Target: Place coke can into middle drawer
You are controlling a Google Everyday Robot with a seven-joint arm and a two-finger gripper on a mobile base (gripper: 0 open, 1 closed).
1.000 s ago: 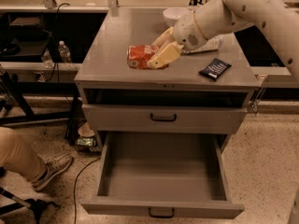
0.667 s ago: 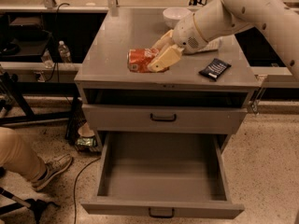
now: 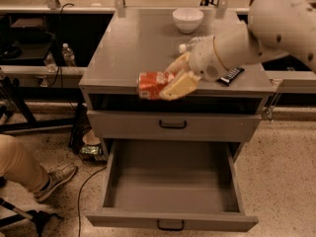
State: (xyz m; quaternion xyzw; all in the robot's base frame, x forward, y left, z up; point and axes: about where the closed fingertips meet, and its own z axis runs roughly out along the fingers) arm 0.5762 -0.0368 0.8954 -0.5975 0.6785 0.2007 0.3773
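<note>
Grey cabinet top (image 3: 133,48), front edge: gripper (image 3: 174,77) sits here, fingers closed round one end of the coke can (image 3: 149,85). Can lies on its side at the lip of the top; whether it touches the surface cannot be told. Directly below gripper: shut upper drawer front (image 3: 207,125). Lower again & nearer the camera: middle drawer (image 3: 170,184), pulled open, nothing inside. Behind gripper: clear bottle (image 3: 190,43), partly hidden by the arm. Farther back: white bowl (image 3: 187,19). Beside the wrist, along the arm: flat black item (image 3: 230,75). Status: grasp made, can at cabinet edge, approx. halfway. Left to do: carry can out past the edge, lower into drawer box, release.
</note>
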